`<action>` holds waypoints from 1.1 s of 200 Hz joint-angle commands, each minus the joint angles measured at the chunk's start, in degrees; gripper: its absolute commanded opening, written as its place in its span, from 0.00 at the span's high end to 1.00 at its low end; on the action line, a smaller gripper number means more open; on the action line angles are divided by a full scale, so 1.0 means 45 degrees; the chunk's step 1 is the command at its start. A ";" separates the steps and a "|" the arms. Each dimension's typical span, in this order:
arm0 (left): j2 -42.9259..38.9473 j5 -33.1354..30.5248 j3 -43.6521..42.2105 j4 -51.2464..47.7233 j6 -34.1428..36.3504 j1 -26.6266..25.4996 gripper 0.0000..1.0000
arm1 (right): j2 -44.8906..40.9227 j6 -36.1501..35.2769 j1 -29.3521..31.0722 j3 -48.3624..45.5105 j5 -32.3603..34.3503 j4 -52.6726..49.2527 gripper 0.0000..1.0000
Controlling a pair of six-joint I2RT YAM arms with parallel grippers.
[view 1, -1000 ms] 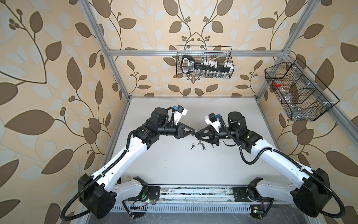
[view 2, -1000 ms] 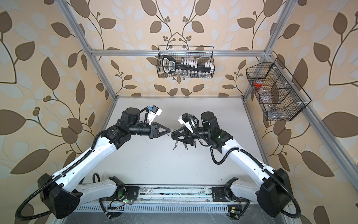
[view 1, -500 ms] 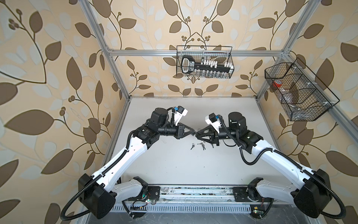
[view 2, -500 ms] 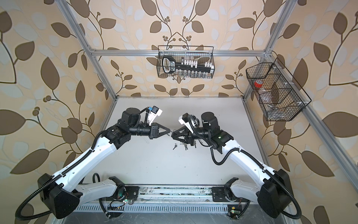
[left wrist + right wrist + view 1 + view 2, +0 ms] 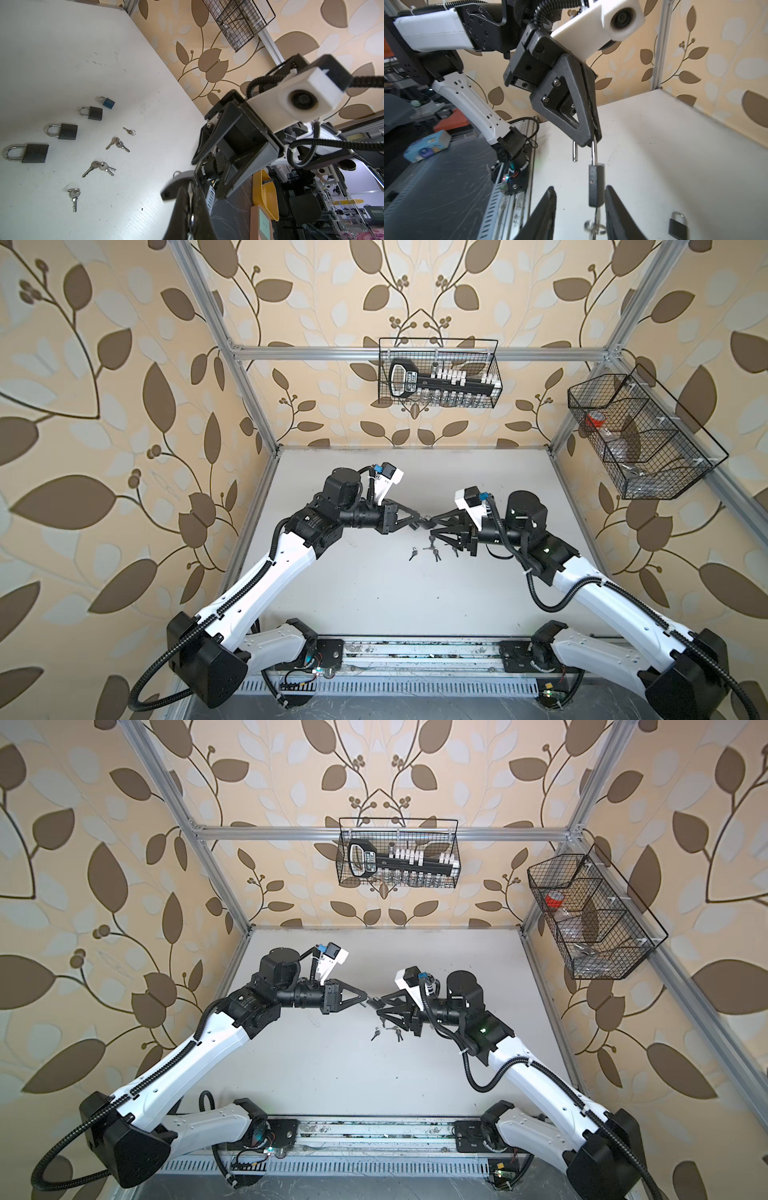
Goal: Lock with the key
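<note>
**Padlock held up open, locking not yet done**

The left pincer is pressed together on the curved top of the shackle, so the padlock hangs from it in the air above the table, between the two arms. The right pincer stands apart, one finger on each side of the black body. It grips nothing, though one finger sits just beside the body.

The shackle is open: in the right wrist view its short leg ends free beside the body, outside its hole. Below the body a key with a ring shows, blurred. It looks to be seated in the keyhole, but that cannot be told for sure.

So the lock appears to be picked up and held ready, probably with a key in it. What seems left is pressing the free leg into the body, then turning the key and drawing it out.

Four spare padlocks and several loose keys lie on the table, well apart from the held one.
</note>
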 commanded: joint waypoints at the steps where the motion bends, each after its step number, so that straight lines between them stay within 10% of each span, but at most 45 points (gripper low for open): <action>1: -0.0606 -0.0131 0.0250 0.0994 -0.0557 0.0046 1.00 | -0.0901 0.0954 -0.0038 -0.1031 0.2514 0.2098 0.52; 34: -0.0788 -0.0625 0.0021 0.1534 -0.1306 0.0065 1.00 | -0.1418 0.2256 -0.0047 -0.1919 0.4396 0.2925 0.45; 104: -0.1720 -0.0921 -0.0689 0.2916 -0.1799 0.0071 1.00 | 0.0381 0.5191 -0.0508 -0.1561 -0.1095 0.6357 0.45; 220: -0.1511 0.0631 -0.0780 0.4204 -0.2753 0.0073 1.00 | 0.1448 0.4845 -0.0331 -0.0565 -0.1440 0.7459 0.42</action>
